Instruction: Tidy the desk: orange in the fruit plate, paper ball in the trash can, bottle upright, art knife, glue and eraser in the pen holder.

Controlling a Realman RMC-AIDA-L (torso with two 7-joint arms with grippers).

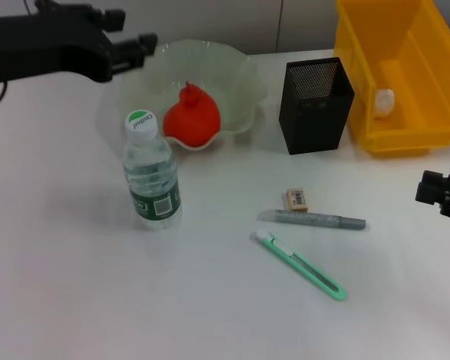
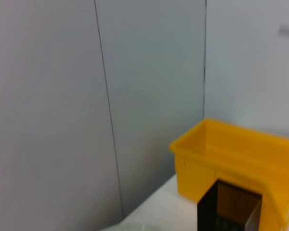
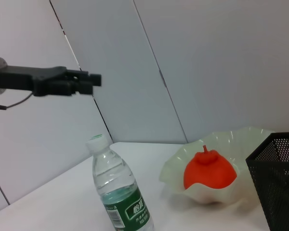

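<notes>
The orange [image 1: 191, 120] lies in the pale, wavy-rimmed fruit plate [image 1: 244, 82] at the back; both appear in the right wrist view as orange [image 3: 209, 172] and plate [image 3: 176, 168]. The bottle [image 1: 151, 174] stands upright in front of the plate, green cap up. The black mesh pen holder [image 1: 315, 105] stands right of the plate. In front of it lie the eraser [image 1: 297, 199], the grey glue stick [image 1: 315, 219] and the green art knife [image 1: 300, 264]. The paper ball [image 1: 384, 102] lies in the yellow trash can [image 1: 405, 135]. My left gripper [image 1: 146, 46] hovers above the plate's left rim. My right gripper [image 1: 439, 193] sits at the right edge.
The trash can [image 2: 241, 163] and pen holder [image 2: 229, 207] show in the left wrist view against a grey panelled wall. The bottle [image 3: 118, 192] and my left gripper [image 3: 91, 81] show in the right wrist view. White tabletop spreads to the front and left.
</notes>
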